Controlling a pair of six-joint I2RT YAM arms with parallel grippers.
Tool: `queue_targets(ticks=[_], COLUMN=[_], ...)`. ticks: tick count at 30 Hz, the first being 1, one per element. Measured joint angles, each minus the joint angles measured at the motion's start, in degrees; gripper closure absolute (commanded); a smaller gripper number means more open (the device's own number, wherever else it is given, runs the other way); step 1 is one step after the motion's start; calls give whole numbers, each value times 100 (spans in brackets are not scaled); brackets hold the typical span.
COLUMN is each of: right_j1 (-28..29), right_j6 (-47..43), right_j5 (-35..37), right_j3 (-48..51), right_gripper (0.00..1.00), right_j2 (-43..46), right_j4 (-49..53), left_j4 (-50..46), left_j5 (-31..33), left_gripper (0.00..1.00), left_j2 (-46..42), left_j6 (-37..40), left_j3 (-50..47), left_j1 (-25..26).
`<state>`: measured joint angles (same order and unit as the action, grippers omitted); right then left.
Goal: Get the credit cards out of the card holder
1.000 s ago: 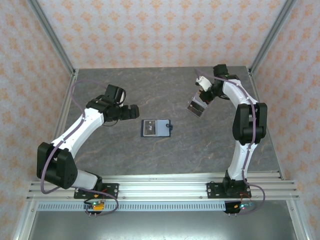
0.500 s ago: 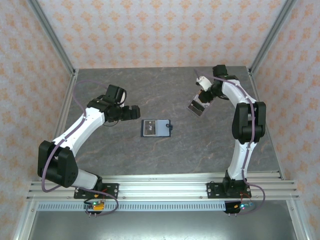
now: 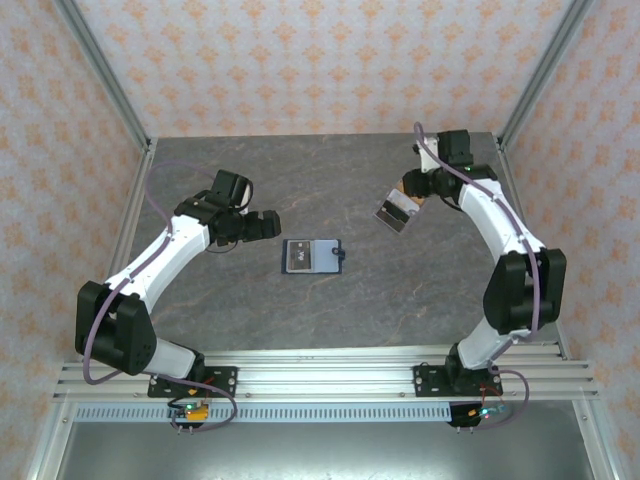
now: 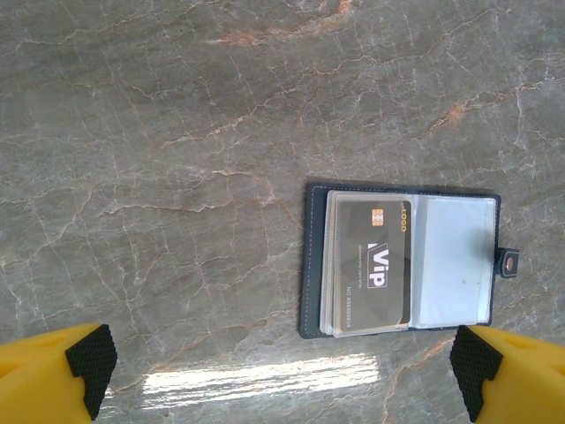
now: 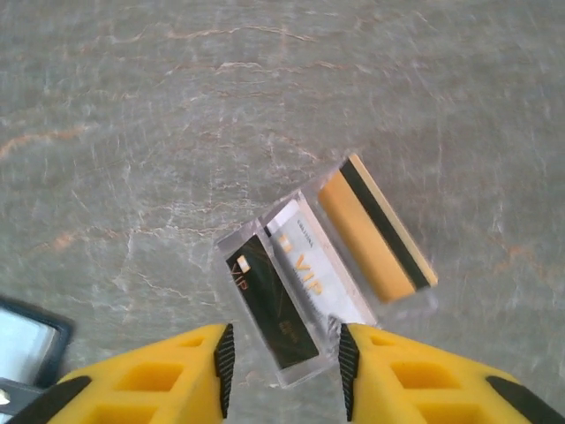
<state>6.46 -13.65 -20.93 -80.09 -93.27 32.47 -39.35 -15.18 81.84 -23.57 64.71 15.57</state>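
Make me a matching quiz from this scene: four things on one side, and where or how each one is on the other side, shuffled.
1. card holder
2. brown VIP card
3. fanned credit cards
4. left gripper

A. on the table below the right gripper
B. open, holding nothing
C. lying open on the table
D. tucked in a pocket

Pairs: 1-C, 2-D, 3-A, 4-B
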Motion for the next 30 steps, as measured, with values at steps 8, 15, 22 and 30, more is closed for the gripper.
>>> queue_targets(ticks=[8,15,22,30], right_j1=[26,26,26,118], right_j6=[2247,3132,3453,3515], right_j5=[514,723,896,804], right_j3=[774,907,695,553], right_gripper=[47,54,56,59], right_j2=[61,-378,-966,-1145], right_j4=[146,129,133,120], left_j4=[20,52,79,149], left_j5=[-11,-92,-133,-249], left_gripper=[0,0,0,0], left_j2=[0,0,0,2], left_j6=[-96,-105,-146,-149], left_j3=[-42,-42,-44,-59], left_j1=[0,0,0,0])
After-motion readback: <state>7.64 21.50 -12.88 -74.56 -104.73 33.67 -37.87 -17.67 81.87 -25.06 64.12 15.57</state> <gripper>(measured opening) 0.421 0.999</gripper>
